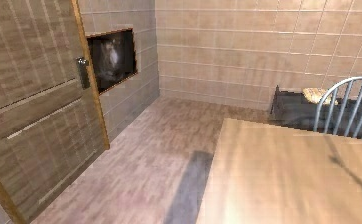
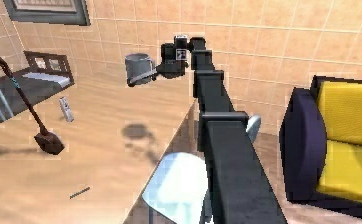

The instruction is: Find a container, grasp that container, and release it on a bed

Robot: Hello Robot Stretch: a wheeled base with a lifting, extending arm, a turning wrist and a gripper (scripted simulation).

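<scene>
A wooden worktop (image 2: 99, 160) takes up the lower left of the arm side view, and the robot's dark arm (image 2: 224, 130) reaches out along its edge. On the worktop lie one dark long-handled tool (image 2: 29, 112) with a flat head, one small pale object (image 2: 65, 108) just beside that tool, and one thin dark stick (image 2: 79, 190) nearer the near edge. There are two chairs at the worktop: a pale blue one (image 2: 179, 185) pushed against its edge beside the arm, and a spindle-backed one (image 1: 344, 105) at its far end. Beyond that end a low dark bed (image 1: 289, 105) stands against the tiled wall. Off the worktop, past the arm, sits one dark blue sofa (image 2: 334, 130) with two yellow cushions. In the forward view the worktop's corner blocks the lower right. One wooden door (image 1: 39, 100) stands across the floor from it, with one dark framed picture (image 1: 112, 58) on the wall past the door.

There is one container (image 2: 139, 68): a small grey, cup-like vessel with a paler rim. It hangs above the worktop's far side, clear of the wood, with its shadow lying on the surface below. The gripper (image 2: 154, 68) holds it.
</scene>
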